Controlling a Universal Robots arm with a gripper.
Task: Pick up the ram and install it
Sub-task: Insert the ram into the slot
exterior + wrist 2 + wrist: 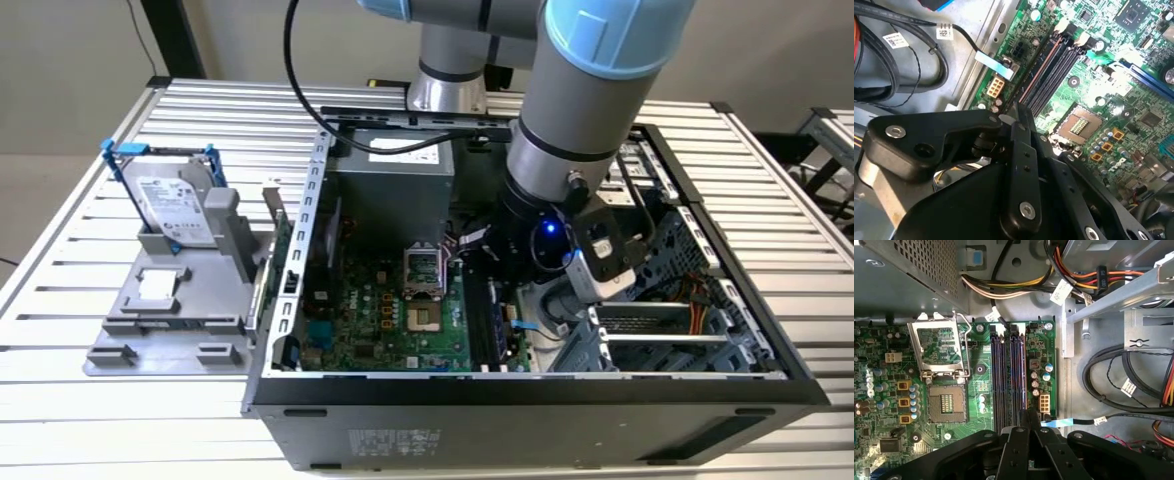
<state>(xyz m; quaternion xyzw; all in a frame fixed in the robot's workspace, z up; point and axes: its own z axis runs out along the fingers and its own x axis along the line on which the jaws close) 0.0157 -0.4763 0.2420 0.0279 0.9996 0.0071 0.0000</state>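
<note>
First wrist view, gripper [1029,422]: the fingers are seen drawn together on a thin dark edge, which is judged to be the ram [1027,413].
Ram's place: it is held edge-on between the fingertips, inside the open computer case [534,400], not yet seated.
Long axis: it is judged to run in line with the memory slots [1010,375]; the far end is hidden by the gripper body.
Deciding relation: the slots are found just beyond the fingertips and below them, with the held edge nearest the outermost slot, beside the board's edge.
Farther off: the CPU socket [946,407] is seen beside the slots.
Farthest: a hard drive [174,205] is stood outside the case.
</note>
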